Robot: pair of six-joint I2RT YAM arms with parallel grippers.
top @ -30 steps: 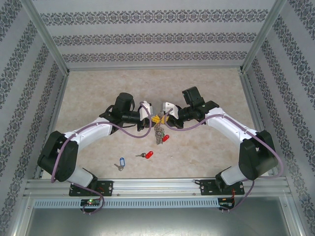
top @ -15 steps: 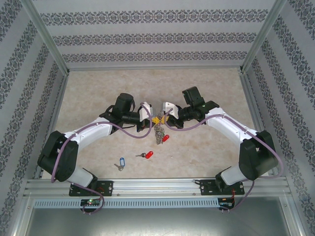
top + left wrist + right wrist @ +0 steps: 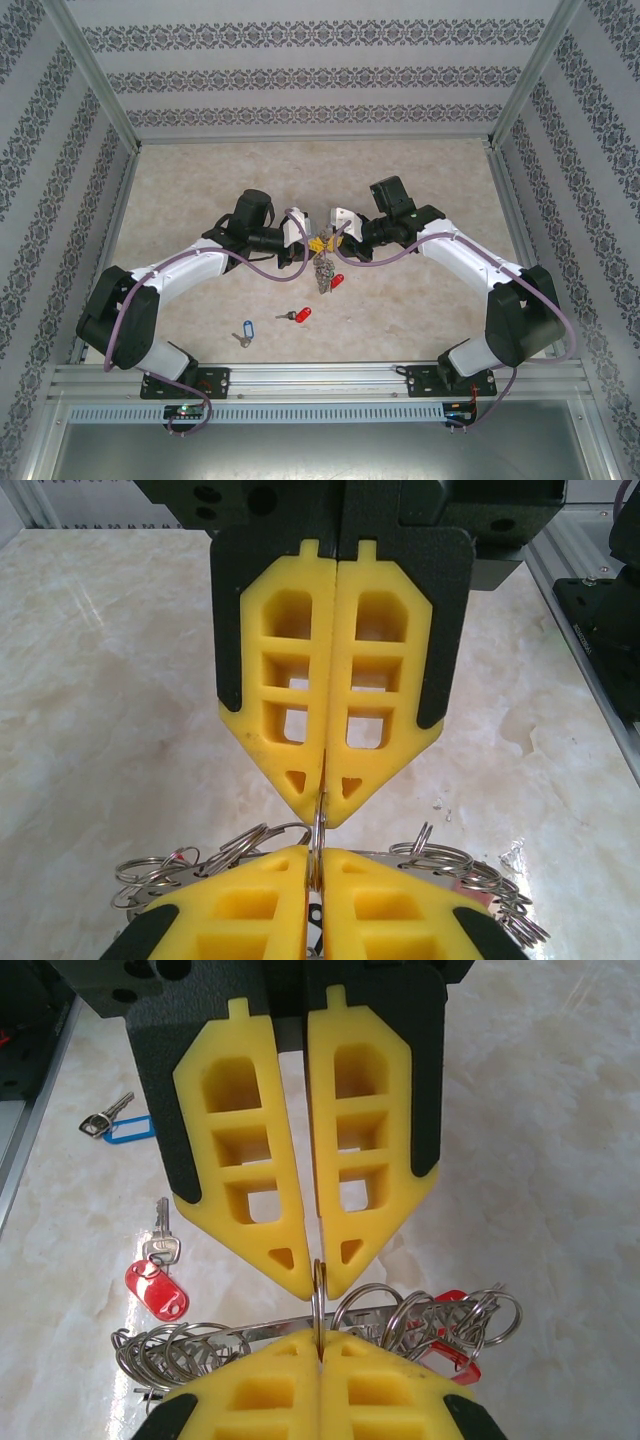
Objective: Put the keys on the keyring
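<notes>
**Step in hand.** The keyring (image 3: pixel 322 272) hangs above the surface (image 3: pixel 200 180), held between the two arms. It is a thin wire loop with a cluster of small rings and keys hanging below it. Two keys are not yet threaded. The red-tagged key (image 3: pixel 298 315) lies on the surface just on the base side of the keyring. The blue-tagged key (image 3: pixel 245 330) lies further out on that same side, towards the left arm. The step appears to be steadying or presenting the ring, ahead of threading.

**Next move.** The ring probably needs one grip to hold it steady. The other grip then has to release, go down to the red-tagged key on the base side of the keyring, and bring its hole to the wire's split.

**Fingers.**
- The left fingers (image 3: pixel 285 710) are slightly apart. Their tips are loosely around the top of the keyring's wire loop.
- The right fingers (image 3: pixel 360 1140) are together at the tips. They pinch the same loop from the opposite side of the keyring.
- The two sets of tips almost meet over the keyring.
</notes>
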